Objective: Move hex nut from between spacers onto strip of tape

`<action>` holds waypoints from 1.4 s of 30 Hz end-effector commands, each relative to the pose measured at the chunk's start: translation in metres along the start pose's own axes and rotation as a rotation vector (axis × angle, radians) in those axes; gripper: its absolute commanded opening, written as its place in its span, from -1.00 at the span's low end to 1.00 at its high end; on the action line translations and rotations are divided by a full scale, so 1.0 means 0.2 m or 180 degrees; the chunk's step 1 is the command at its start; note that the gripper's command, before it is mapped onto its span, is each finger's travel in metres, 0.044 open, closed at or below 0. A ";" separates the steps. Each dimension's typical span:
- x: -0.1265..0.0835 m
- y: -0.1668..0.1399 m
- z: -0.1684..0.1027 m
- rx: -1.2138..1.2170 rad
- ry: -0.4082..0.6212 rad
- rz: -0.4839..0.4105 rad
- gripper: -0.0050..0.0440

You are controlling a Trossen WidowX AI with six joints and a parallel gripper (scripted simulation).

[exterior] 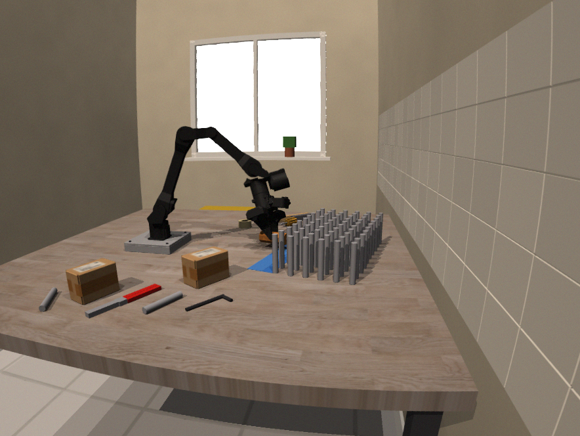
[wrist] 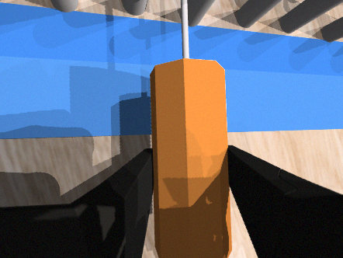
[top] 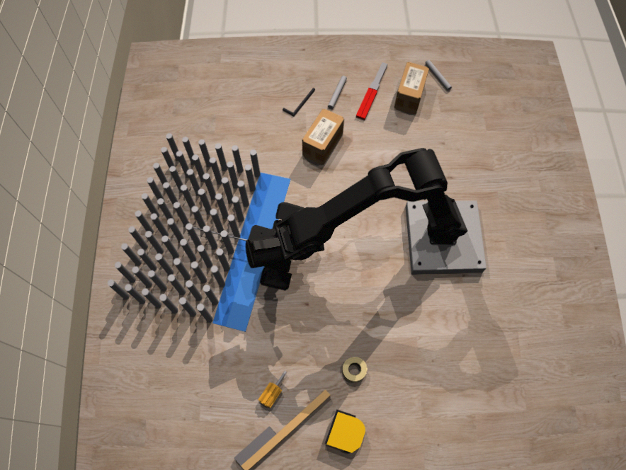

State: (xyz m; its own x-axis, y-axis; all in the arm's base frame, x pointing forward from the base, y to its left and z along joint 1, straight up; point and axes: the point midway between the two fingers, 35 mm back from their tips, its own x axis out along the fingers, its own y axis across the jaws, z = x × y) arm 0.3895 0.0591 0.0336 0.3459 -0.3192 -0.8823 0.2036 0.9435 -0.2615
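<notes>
- The black parallel-jaw gripper point(wrist: 188, 171) is clamped on the orange-brown faceted handle of the hook pick point(wrist: 188, 132), one black finger point(wrist: 128, 183) pressed to each side of it.
- The pick's thin grey metal shaft point(top: 222, 233) runs out from the handle over the blue strip of tape point(top: 237, 298) and in between the rows of standing dark grey cylindrical spacers point(top: 174, 222); its hooked tip is too small to make out.
- The gripper hangs low over the tape's edge on the arm's side, roughly at mid-length of the strip.
- The spacers stand upright in a dense grid just beside the tape's far edge, and they wall in the shaft on both sides.
- The hex nut cannot be made out in any view; the posts hide whatever lies among them.
- Beyond the arm's grey base plate point(top: 473, 262) lie two brown cardboard boxes point(top: 322, 135), both closed, along with a black hex key point(top: 298, 102), a red-handled blade point(top: 370, 93) and two loose grey rods point(top: 336, 92).
- Toward the opposite table edge lie a brass-coloured ring point(top: 354, 369), a small yellow-handled screwdriver point(top: 270, 393), a wooden-handled scraper point(top: 283, 432) and a yellow block point(top: 345, 431).
</notes>
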 end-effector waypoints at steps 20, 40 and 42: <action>-0.06 -0.01 0.07 0.0081 -0.0129 0.0042 -1.00; 0.03 0.01 0.01 0.0043 -0.0053 0.0006 -1.00; 0.02 0.01 0.02 0.0055 -0.0078 0.0017 -1.00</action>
State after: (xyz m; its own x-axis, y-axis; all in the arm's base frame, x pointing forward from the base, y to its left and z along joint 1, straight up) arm 0.3893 0.0591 0.0215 0.3405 -0.3209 -0.8838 0.2019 0.9430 -0.2646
